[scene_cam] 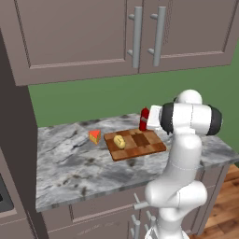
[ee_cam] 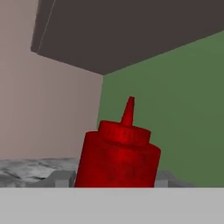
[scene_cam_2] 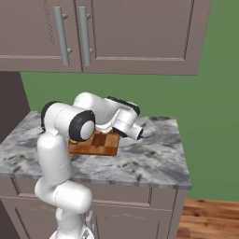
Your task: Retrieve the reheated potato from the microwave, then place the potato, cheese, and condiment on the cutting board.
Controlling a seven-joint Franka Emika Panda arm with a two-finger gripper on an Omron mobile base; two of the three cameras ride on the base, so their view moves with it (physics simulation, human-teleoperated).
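The pale-yellow potato lies on the left part of the checkered cutting board, which also shows past the arm in the right base view. The orange cheese wedge sits on the counter just left of the board. The red condiment bottle stands upright at the board's back right corner. My gripper is closed around its body. In the hand view the condiment looms close at the bottom centre, between my fingertips. The microwave is out of view.
The grey marble counter ends at a front edge near me and a right edge by the green wall. Upper cabinets with bar handles hang above. A tall dark cabinet side bounds the counter on the left.
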